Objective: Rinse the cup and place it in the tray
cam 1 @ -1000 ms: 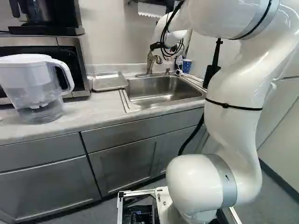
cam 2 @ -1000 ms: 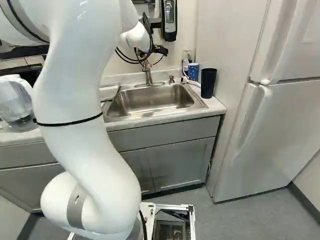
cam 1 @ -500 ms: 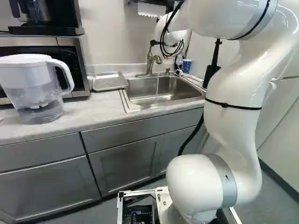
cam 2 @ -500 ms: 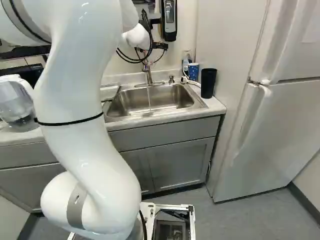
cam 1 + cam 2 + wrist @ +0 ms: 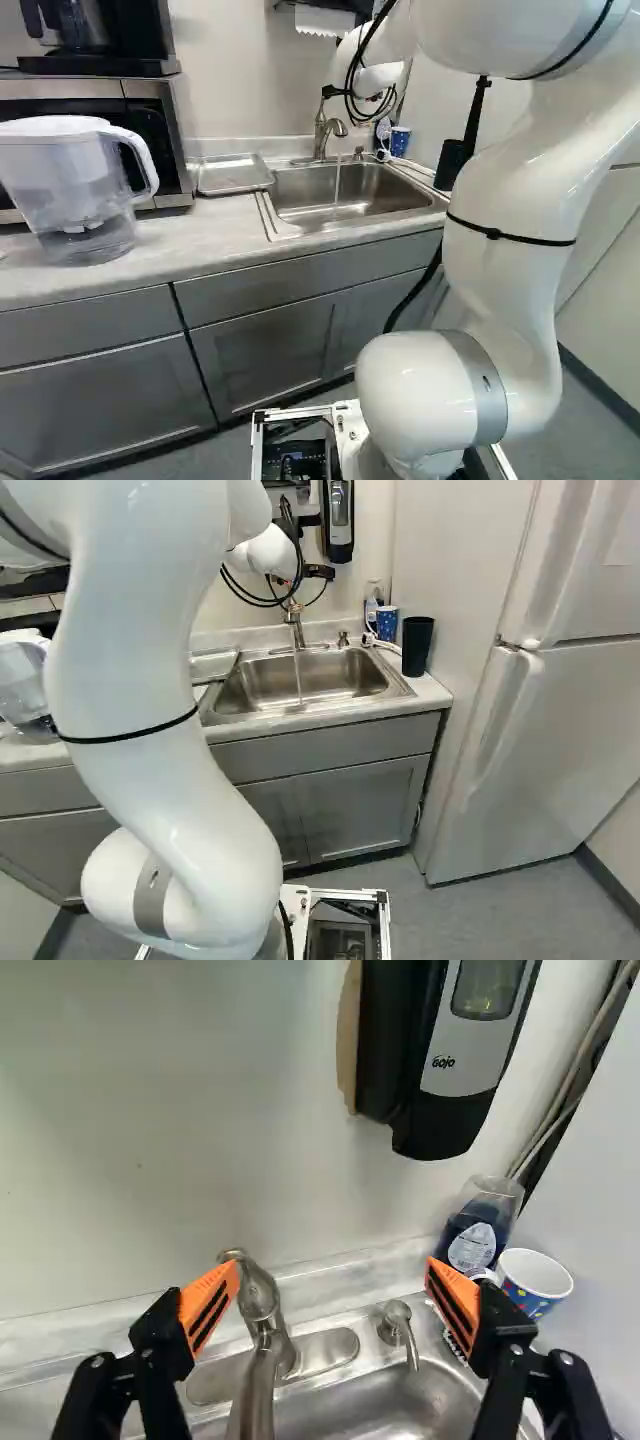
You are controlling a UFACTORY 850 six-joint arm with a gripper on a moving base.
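My gripper (image 5: 292, 606) is at the faucet (image 5: 297, 636) behind the sink, partly hidden by cables. In the wrist view the gripper (image 5: 330, 1295) stands wide open, nothing held, with the faucet (image 5: 262, 1330) beside one orange pad. A thin stream of water (image 5: 337, 180) falls from the spout into the sink (image 5: 350, 200). At the sink's far right corner stand a blue patterned cup (image 5: 387, 623) and a tall black cup (image 5: 417, 645). The blue one (image 5: 536, 1282) shows past the other pad. Left of the sink, the metal tray (image 5: 235, 174) lies on the counter.
A water pitcher (image 5: 75, 185) stands before the microwave (image 5: 160, 130). A soap dispenser (image 5: 450, 1060) hangs on the wall; a small pump (image 5: 398, 1330) and a blue bottle (image 5: 478, 1230) are near the sink's back edge. The fridge (image 5: 560, 740) stands at the right.
Water has started running from the faucet. My arm's upper links have swung rightward in the left base view and leftward in the right one; the gripper has shifted slightly and stays open.
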